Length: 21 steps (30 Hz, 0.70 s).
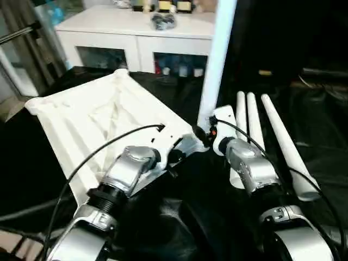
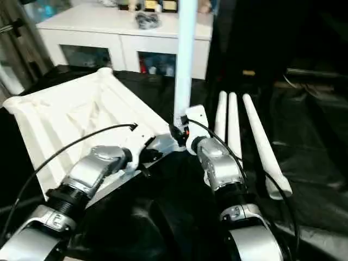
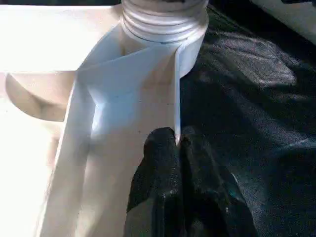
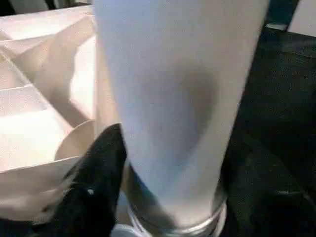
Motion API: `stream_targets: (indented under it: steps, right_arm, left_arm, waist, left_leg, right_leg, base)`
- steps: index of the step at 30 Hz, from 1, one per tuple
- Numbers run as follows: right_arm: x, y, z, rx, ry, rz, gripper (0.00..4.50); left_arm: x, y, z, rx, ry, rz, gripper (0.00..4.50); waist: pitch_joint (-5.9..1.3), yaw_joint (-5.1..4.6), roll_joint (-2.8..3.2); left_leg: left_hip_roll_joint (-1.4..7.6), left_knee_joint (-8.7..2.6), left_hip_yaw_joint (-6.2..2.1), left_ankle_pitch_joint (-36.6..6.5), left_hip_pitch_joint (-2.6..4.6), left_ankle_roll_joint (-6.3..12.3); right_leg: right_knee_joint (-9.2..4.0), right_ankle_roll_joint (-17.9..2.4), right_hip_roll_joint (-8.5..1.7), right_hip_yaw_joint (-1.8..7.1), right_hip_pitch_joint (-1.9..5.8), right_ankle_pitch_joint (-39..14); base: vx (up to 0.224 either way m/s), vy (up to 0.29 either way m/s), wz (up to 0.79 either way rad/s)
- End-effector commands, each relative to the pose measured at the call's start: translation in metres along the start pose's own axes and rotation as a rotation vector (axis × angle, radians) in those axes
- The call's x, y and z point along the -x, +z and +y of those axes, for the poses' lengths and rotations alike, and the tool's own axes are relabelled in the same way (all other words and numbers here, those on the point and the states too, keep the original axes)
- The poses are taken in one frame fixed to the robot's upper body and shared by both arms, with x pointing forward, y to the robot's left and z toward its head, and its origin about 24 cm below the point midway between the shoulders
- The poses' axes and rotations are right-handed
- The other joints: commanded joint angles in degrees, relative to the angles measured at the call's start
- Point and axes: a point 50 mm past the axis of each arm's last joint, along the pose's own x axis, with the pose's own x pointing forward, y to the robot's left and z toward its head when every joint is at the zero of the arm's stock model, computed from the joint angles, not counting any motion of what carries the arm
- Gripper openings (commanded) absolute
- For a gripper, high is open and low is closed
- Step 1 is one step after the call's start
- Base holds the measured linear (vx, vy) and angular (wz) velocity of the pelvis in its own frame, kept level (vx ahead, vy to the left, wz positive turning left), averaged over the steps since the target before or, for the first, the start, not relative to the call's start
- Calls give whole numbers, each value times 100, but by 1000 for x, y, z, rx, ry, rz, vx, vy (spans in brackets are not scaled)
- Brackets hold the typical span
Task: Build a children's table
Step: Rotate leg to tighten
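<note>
Tabletop (image 1: pixel 103 125) lies underside up on the black sheet (image 1: pixel 304 157), ribs visible, tilted with its near corner towards the two grippers. One leg (image 1: pixel 217 60) stands upright in that corner's socket; three loose legs (image 1: pixel 272 141) lie side by side on the sheet just to the robot's right of it. Head views: left gripper (image 1: pixel 176 155) sits at the tabletop's near edge, right gripper (image 1: pixel 209 133) at the base of the upright leg; finger detail hidden there by the wrists. Left wrist view adds: black fingers (image 3: pixel 168 173) pressed together, clenched on the thin rim wall of the tabletop just below the threaded socket (image 3: pixel 163 24). Right wrist view adds: the leg's base seated in the socket ring, one black finger (image 4: pixel 96 182) beside it; whether it grips the leg I cannot tell. White cabinet (image 1: pixel 136 32) behind.
</note>
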Motion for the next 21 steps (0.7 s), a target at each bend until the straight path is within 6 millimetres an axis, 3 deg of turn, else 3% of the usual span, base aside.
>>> stream_targets:
  steps: [1, 5, 7, 9, 12, 13, 14, 15, 17, 19, 21]
  right_arm:
    - [0, -42, 23, -87, 118, 164, 333]
    - [4, -33, 20, -69, 156, 118, 362]
    - [10, -23, 18, -15, 199, 73, 383]
    - [13, -19, 17, -3, 228, 54, 400]
    - [24, -11, 13, 58, 293, 24, 400]
    - [29, -9, 12, 88, 318, 19, 400]
    - [32, -9, 11, 102, 334, 19, 400]
    - [34, -8, 10, 114, 347, 20, 400]
    - [46, -9, 7, 161, 425, 39, 400]
    - [54, -10, 6, 190, 477, 58, 400]
    - [67, -14, 4, 235, 561, 100, 400]
  left_arm:
    - [5, 37, -6, -93, -31, -151, 0]
    - [9, 34, -7, -117, -62, -160, 0]
    - [13, 32, -8, -131, -93, -166, 0]
    - [14, 31, -7, -136, -104, -164, 0]
    - [18, 29, -8, -160, -144, -166, 0]
    - [20, 27, -9, -172, -164, -168, 0]
    - [21, 27, -9, -175, -174, -170, 0]
    - [22, 26, -9, -178, -183, -170, 0]
    - [27, 24, -10, -206, -238, -171, 0]
    - [30, 21, -11, -234, -281, -169, 0]
    - [37, 16, -13, -269, -368, -157, 0]
  waist:
    - [-217, 6, -25]
    - [-245, 28, -16]
    - [-262, 53, -20]
    - [-296, 94, -29]
    - [-327, 144, -29]
    - [-359, 181, -39]
    - [-394, 203, -53]
    - [-405, 226, -43]
    - [-437, 299, -57]
    - [-451, 347, -48]
    - [-436, 386, -47]
  left_leg:
    - [118, -425, -71, -2607, 19, 242]
    - [170, -453, -57, -2237, -56, 272]
    - [170, -434, -34, -2097, -51, 290]
    - [197, -416, -13, -1652, -83, 384]
    - [184, -373, 16, -1338, -89, 430]
    - [187, -327, 23, -941, -112, 521]
    - [164, -275, 18, -514, -179, 618]
    - [164, -257, 24, -347, -181, 685]
    - [129, -156, 35, 212, -200, 1007]
    - [144, -117, 34, 376, -198, 1216]
    - [163, -120, 31, 289, -189, 1261]
  right_leg:
    - [-541, -417, -354, 180, 150, -3206]
    - [-419, -727, -347, 255, 191, -2446]
    - [-404, -785, -353, 268, 191, -2358]
    - [-331, -947, -350, 305, 211, -1883]
    - [-295, -1030, -350, 321, 228, -1618]
    - [-215, -1145, -344, 341, 241, -1075]
    - [-101, -1276, -335, 348, 281, -461]
    - [-79, -1324, -328, 342, 277, -242]
    - [36, -1526, -312, 350, 265, 610]
    - [92, -1581, -311, 351, 255, 853]
    - [73, -1567, -309, 334, 250, 605]
  base:
    - [0, 0, 0]
    - [0, 0, 0]
    - [0, 0, 0]
    - [0, 0, 0]
    - [42, -18, 3]
    - [73, -28, 5]
    - [53, -26, 1]
    - [0, 0, 0]
    - [0, 0, 0]
    - [0, 0, 0]
    - [0, 0, 0]
